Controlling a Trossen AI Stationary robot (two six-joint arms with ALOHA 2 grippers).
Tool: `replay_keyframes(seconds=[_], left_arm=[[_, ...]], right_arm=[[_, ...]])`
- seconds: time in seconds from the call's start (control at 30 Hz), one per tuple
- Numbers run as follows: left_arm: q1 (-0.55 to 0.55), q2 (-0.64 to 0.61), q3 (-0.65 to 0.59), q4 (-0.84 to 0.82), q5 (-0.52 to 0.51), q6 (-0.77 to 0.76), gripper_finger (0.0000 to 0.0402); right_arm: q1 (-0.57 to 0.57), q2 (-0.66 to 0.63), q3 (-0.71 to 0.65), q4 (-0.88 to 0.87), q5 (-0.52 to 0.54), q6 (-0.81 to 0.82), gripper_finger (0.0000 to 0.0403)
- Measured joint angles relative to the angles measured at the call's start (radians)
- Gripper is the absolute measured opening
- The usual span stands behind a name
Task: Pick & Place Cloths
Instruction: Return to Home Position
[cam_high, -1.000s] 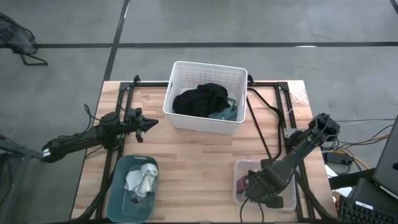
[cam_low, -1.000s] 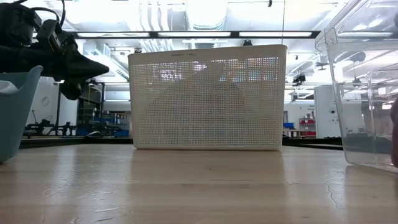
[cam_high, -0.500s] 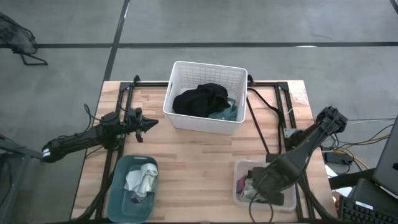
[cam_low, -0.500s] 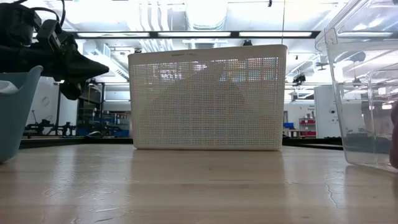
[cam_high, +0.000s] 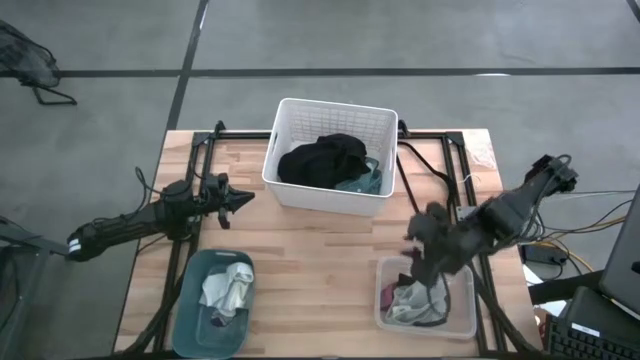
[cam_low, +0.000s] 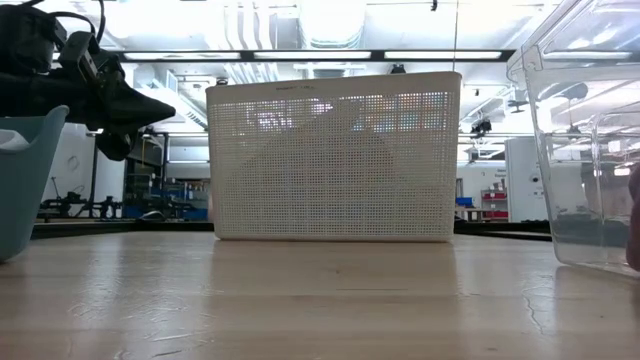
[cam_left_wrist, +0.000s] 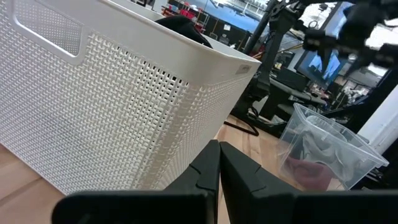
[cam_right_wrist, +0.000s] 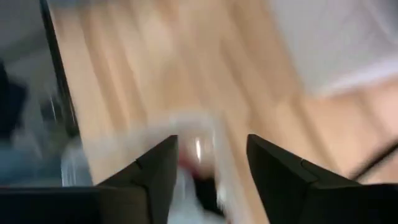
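Note:
The white basket (cam_high: 285, 110) at the far middle holds a black cloth (cam_high: 322, 160) and a teal-green one (cam_high: 362, 180). A white-grey cloth (cam_high: 228, 290) lies in the teal bin (cam_high: 195, 320) at the near left. Grey and maroon cloths (cam_high: 412, 300) lie in the clear bin (cam_high: 462, 320) at the near right. My right gripper (cam_high: 418, 232) hangs above that bin's far edge, its fingers apart with nothing between them (cam_right_wrist: 211, 162). My left gripper (cam_high: 246, 199) waits shut and empty, left of the basket (cam_left_wrist: 219, 162).
Black frame rails (cam_high: 430, 200) and cables run along both sides of the wooden table. Bare wood lies between the basket and the two near bins. The low view shows the basket's wall (cam_low: 335, 155), the clear bin's wall (cam_low: 590, 150) and my left gripper (cam_low: 165, 112).
My right gripper has risen out of the clear bin and swung toward the table's far edge, toward the basket. The grey and maroon cloths it covered now lie uncovered in the bin. The left arm has kept still.

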Motion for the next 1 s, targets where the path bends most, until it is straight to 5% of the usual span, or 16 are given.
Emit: replay_keyframes(seconds=[0.13,0.3,0.53,1.0], left_arm=[[0.000,0.000,0.000,0.000,0.000,0.000,0.0014],[0.000,0.000,0.000,0.000,0.000,0.000,0.0014],[0.000,0.000,0.000,0.000,0.000,0.000,0.0014],[0.000,0.000,0.000,0.000,0.000,0.000,0.0014]], right_arm=[[-0.068,-0.088,-0.055,0.209,0.183,-0.103,0.0125],[-0.158,-0.198,-0.188,0.565,0.197,-0.360,0.0021],[-0.205,-0.388,-0.406,0.817,0.141,-0.531,0.0009],[-0.253,-0.723,-0.639,0.792,0.255,-0.533,0.0008]])
